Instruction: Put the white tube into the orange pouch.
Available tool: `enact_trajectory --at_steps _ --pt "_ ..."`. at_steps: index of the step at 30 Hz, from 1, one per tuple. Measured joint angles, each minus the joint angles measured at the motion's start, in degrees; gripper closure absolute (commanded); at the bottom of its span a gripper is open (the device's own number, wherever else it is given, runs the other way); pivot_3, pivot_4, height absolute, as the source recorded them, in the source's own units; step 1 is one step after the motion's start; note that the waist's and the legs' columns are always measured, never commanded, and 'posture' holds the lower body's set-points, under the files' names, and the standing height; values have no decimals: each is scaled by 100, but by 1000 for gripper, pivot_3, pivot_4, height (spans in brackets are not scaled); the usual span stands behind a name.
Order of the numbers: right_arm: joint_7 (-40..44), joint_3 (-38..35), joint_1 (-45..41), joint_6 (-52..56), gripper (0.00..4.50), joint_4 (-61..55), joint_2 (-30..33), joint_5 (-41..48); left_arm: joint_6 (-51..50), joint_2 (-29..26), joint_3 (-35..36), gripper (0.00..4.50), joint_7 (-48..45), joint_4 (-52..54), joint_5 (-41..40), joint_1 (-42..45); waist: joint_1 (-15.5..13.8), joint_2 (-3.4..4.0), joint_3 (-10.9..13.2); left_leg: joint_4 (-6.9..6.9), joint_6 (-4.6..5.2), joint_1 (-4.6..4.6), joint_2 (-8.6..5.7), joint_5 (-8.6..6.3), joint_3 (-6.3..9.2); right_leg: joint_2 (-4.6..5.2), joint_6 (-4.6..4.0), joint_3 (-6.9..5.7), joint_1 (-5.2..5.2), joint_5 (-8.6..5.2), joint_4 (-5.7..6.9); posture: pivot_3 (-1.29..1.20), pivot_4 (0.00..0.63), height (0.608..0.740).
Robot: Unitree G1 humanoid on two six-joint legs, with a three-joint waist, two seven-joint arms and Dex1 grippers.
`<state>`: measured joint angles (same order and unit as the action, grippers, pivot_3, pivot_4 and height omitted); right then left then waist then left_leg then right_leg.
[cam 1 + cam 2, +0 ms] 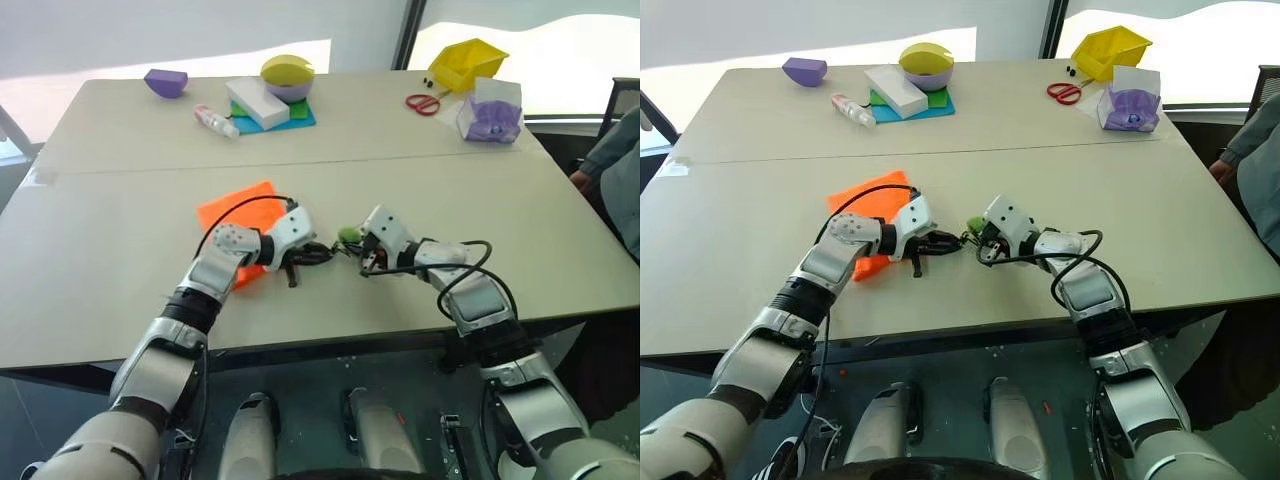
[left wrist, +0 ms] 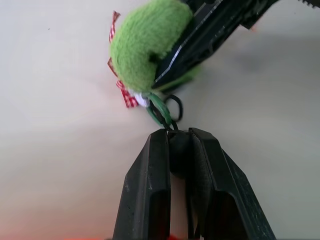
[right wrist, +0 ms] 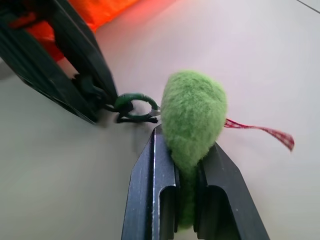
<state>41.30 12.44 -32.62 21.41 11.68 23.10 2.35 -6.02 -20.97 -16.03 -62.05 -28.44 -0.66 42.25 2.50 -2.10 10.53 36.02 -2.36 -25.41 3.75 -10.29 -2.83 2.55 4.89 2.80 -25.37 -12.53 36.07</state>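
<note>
The right gripper [image 3: 187, 150] is clamping a fuzzy green ball [image 3: 192, 112], and the left gripper [image 2: 178, 137] is pinching the black cord by the green ring [image 3: 134, 106] tied to it. Just behind the left gripper, the orange pouch [image 1: 232, 212] is lying flat on the table [image 1: 120, 250]. The white tube is on the far side of the table, but I cannot tell what the pouch is holding.

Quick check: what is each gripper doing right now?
Left gripper: shut on the black cord by the green ring.
Right gripper: shut on the green fuzzy ball.
</note>
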Motion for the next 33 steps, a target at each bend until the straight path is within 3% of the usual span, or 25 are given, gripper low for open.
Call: enact_trajectory --at_steps 15,19,33 --pt "-308 -219 -388 -448 4500 903 255 -172 -296 -971 46 4117 -603 956 -136 -316 10 1 1 -5 0 -1 0 0 -2 3 0 0 -1 0 -5 0 150 740" --pt "-308 -219 -434 -520 4500 1006 288 -186 31 -1462 58 4117 -935 1018 -135 -338 7 2 1 -6 0 -2 0 0 -3 4 -1 0 -3 0 -5 0 150 740" --pt "-306 -211 -576 -845 4500 1358 472 -239 689 -2168 407 4117 -1322 1174 -603 -817 17 4 2 -9 0 -3 1 0 -7 7 -2 1 -5 -1 -8 0 150 740"
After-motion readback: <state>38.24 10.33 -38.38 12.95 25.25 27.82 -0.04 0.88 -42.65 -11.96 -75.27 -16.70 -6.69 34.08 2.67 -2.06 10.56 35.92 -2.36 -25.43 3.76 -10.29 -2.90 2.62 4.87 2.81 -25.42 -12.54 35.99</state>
